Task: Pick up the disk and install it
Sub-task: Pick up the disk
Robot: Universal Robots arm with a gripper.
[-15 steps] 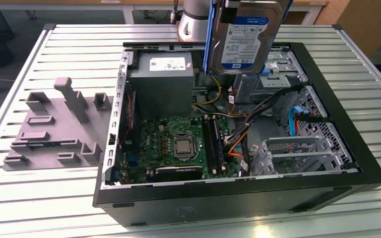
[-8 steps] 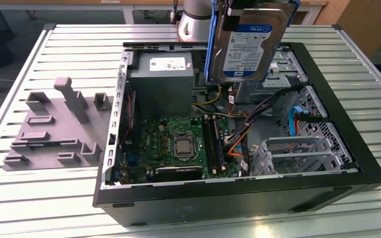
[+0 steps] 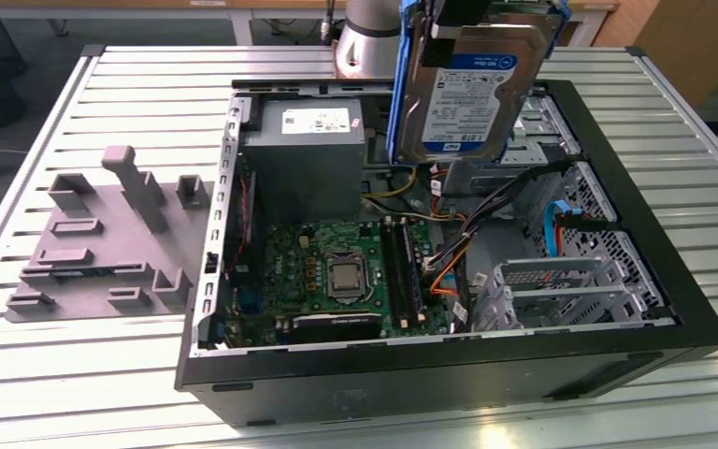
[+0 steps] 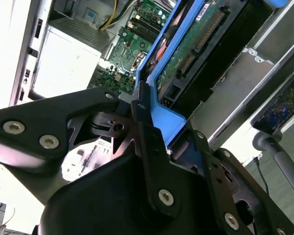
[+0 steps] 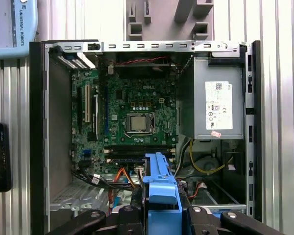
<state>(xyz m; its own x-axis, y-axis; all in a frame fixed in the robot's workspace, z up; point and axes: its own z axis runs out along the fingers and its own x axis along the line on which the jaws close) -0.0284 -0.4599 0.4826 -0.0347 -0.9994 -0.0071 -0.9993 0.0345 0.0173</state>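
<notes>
- We see a white-and-blue label (image 3: 484,75) on the disk (image 3: 474,94), its print too fine to make out.
- We see a white sticker (image 5: 218,105) with small print on the grey power-supply box (image 5: 202,73).
- We find dark lettering along a light-blue panel (image 5: 13,22).
- We note a small white mark on the motherboard (image 5: 137,100).

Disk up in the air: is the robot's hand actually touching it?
Touching. In the second wrist view the hand clamps the disk by its blue frame from both sides.
</notes>
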